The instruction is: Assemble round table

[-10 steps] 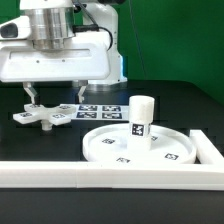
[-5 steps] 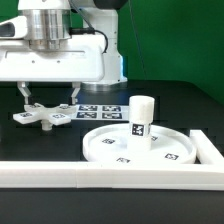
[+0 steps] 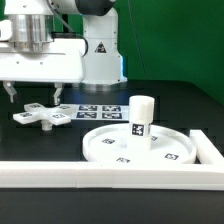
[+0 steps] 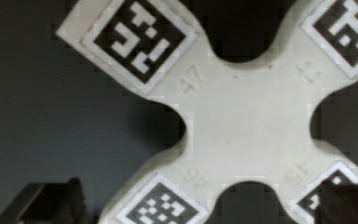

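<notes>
At the exterior view's left, the claw [image 3: 33,93] hangs spread wide and empty, just above the cross-shaped base piece [image 3: 42,116], which stands raised on a short stem above the dark surface [image 3: 180,105]. Further right lies the marker board [image 3: 100,110], then the round disc [image 3: 175,138], with the cylinder leg [image 3: 140,118] standing upright on it.

Flat white cross-shaped plastic base piece [image 4: 229,110]: smooth, matt, with crisp printed black-and-white tags. Wide white rimmed round plastic disc [image 3: 148,150]: smooth, slight sheen. Short thick white plastic cylinder leg [image 3: 141,105]: same finish. Black tabletop [image 3: 180,105]: matt, even. Long white straight border wall [image 3: 100,174]: smooth, matt. White robot arm casing [image 3: 95,65]: hard, glossy.
</notes>
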{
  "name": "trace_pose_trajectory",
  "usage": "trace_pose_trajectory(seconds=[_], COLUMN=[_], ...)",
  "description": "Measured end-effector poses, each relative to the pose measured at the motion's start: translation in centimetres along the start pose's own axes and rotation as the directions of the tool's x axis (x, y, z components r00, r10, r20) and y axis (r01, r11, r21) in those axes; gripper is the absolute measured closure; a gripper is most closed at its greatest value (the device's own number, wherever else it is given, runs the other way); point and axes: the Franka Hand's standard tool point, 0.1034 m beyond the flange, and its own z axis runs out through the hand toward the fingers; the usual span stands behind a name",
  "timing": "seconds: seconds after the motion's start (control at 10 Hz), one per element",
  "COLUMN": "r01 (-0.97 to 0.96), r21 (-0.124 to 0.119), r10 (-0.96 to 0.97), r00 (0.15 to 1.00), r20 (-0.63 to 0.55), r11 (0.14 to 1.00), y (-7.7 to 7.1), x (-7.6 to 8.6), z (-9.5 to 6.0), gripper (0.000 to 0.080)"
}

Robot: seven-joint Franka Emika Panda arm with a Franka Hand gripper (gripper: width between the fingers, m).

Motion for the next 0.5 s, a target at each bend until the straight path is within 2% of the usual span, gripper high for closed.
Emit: trace_pose_trajectory(seconds=[0.3,0.5], r01=[0.011,0.016], r21=[-0.015,-0.011], r10=[-0.011,-0.016], r00=[1.0,1.0], r20=[-0.005,0.003], r11=[1.0,1.0], y=[-0.2,-0.5], x=[-1.0,-1.3], z=[0.8,0.9], gripper=[0.015,0.015])
